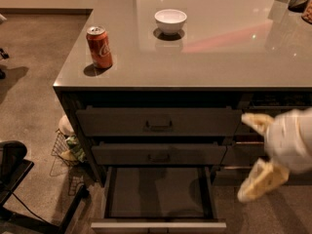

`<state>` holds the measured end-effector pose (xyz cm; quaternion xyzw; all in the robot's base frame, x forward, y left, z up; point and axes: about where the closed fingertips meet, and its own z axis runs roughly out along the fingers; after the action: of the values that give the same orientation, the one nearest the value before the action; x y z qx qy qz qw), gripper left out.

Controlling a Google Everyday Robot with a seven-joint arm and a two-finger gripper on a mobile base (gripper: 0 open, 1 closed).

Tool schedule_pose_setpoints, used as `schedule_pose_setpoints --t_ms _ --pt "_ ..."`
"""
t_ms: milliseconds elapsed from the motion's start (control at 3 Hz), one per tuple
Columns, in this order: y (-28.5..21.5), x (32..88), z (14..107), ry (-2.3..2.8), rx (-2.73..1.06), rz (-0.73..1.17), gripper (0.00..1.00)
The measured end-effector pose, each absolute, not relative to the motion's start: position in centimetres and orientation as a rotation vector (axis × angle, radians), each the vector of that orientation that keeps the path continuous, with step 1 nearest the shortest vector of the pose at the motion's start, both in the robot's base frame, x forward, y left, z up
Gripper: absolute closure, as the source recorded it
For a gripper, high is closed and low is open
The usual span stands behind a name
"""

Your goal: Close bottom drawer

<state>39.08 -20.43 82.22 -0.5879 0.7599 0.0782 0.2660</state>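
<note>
View count: a single camera view.
Position: high up, in front of the dark grey-brown drawer cabinet (pixel 158 126).
Direction: tilted steeply down and forward, across the glossy grey countertop (pixel 219 57) and onto the drawer fronts.
Lower limit: the frame's bottom edge cuts the front of the pulled-out wide, shallow dark grey-brown bottom drawer (pixel 156 191).
Left margin: brown floor (pixel 34 72).
Nearest thing: the cream two-finger gripper (pixel 249 155) at the right edge, looming large before the right-hand drawers, its fingers spread apart.
</note>
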Motion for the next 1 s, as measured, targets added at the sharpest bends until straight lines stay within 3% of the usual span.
schedule_pose_setpoints --t_ms 333,1000 --pt "-21.7 37.3 68.7 2.064 -1.466 0.368 0.22" --pt "-25.1 41.4 56.2 2.12 -1.226 0.299 0.69"
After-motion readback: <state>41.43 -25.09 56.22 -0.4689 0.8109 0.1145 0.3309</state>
